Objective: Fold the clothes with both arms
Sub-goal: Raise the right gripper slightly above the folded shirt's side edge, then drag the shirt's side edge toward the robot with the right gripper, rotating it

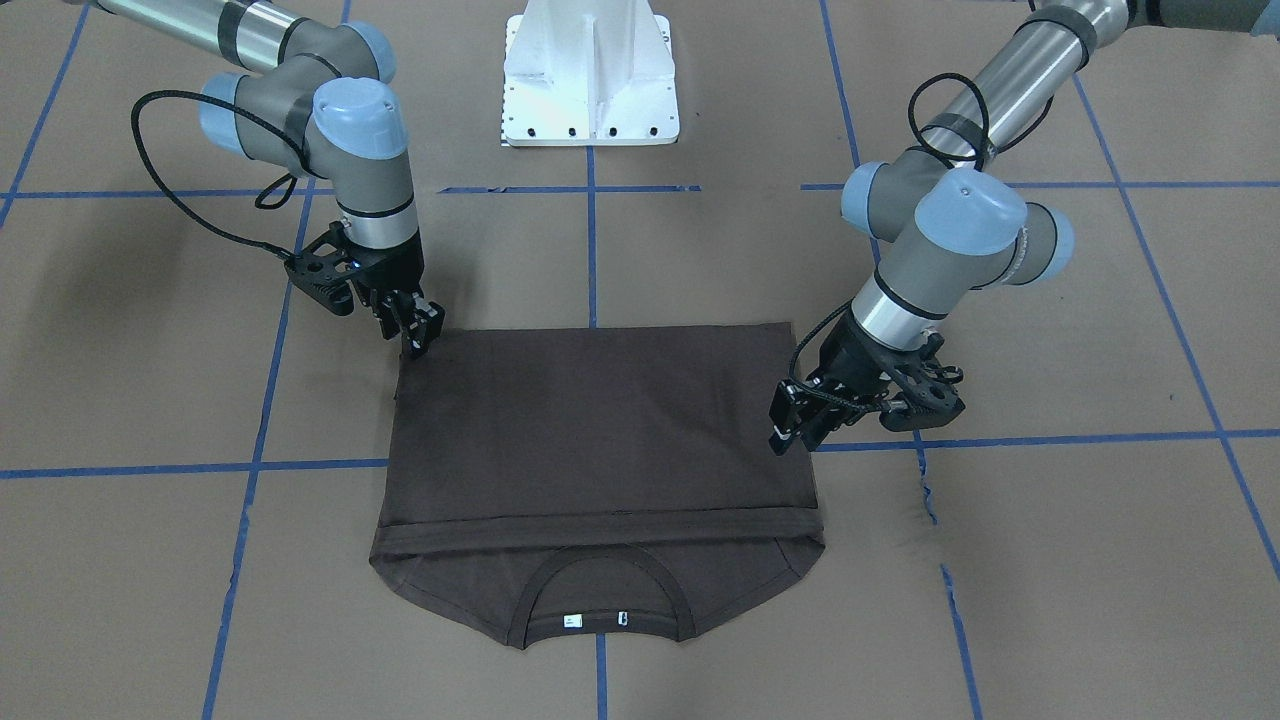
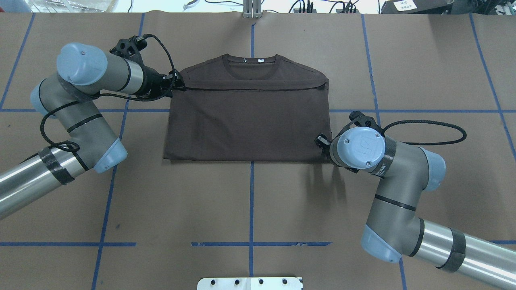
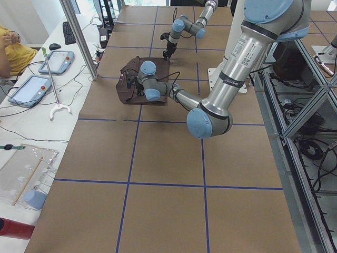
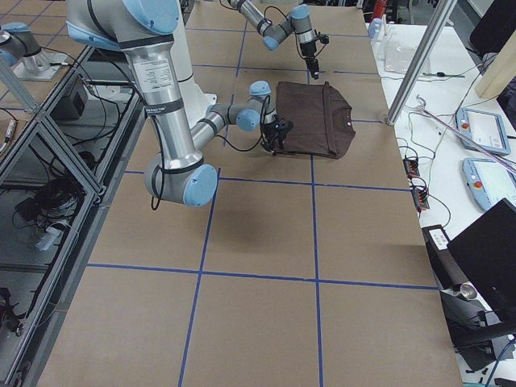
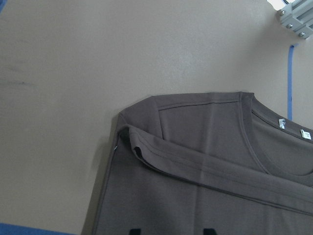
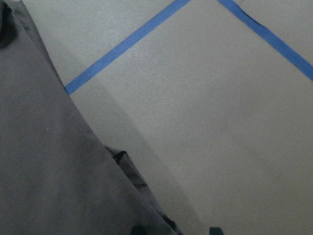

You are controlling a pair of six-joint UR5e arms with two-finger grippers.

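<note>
The dark brown T-shirt was pictured lying flat at the middle of the brown paper-covered table, already doubled once. Its lower half had been laid up over the chest, so that the hem ran just short of the ribbed collar and the white neck labels were left showing on the side far from the robot. The fold edge was turned towards the robot. Folded so, the garment's long axis was set crosswise, from one arm to the other.

The shirt was flanked at opposite corners. The left gripper was seen at the left end of the hem, on the collar side, and the right gripper at the right end of the fold edge, on the near side. In each wrist view two dark fingertips were seen apart, with no cloth pinched between them, so both pairs of fingers were judged to be parted and holding nothing.

The cloth lay inward of each gripper. Any further fold was judged likely to be made across the long axis, one short end being carried over to the other, and the right arm was placed clearly nearer.
</note>
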